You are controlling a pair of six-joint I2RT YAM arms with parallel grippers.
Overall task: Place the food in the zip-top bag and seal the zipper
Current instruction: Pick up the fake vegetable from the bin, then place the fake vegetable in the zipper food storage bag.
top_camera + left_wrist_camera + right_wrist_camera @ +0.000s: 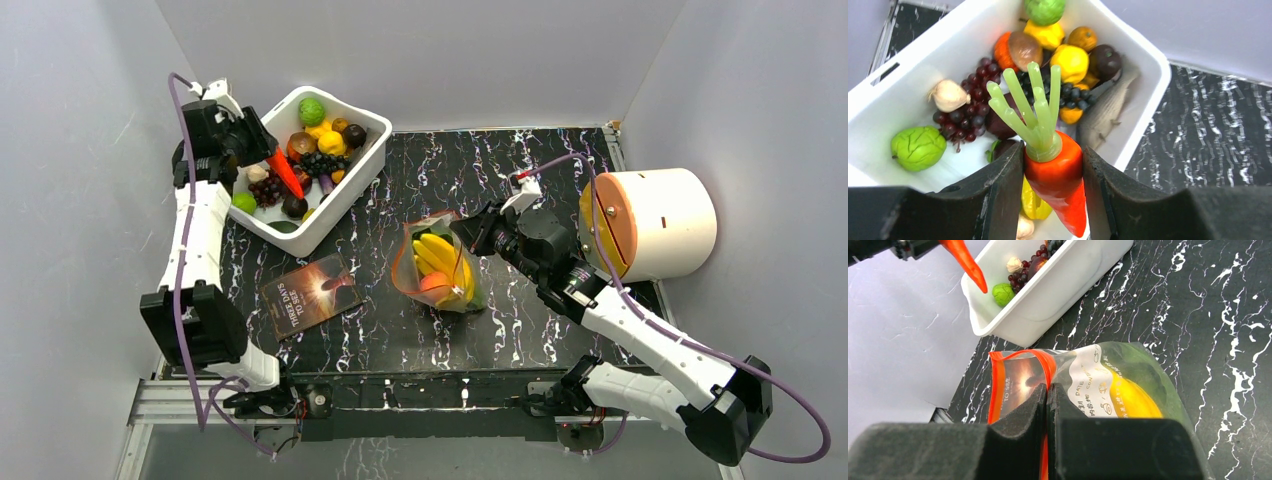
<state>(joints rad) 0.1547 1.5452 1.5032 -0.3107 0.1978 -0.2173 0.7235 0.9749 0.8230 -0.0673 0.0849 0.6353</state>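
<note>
As left gripper [1053, 150] hangs over tub [1148, 65], carrot [1060, 190] — clamped — fills it.

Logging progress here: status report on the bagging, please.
Left gripper shut on carrot, over tub. Right gripper shut on bag lip, mouth open, bananas inside. Booklet beside bag, likely off the path.

Top external: high, behind the arm bases [268, 398], looking down and forward over the whole table [560, 170].

Left wrist: very close, looking down into the white tub [1153, 75] at far left.

Right wrist: low, close against the zip-top bag [1128, 375] mid-table, facing far-left.

Shared: white tub and carrot [965, 262] in all three; zip-top bag in top and right wrist.
</note>
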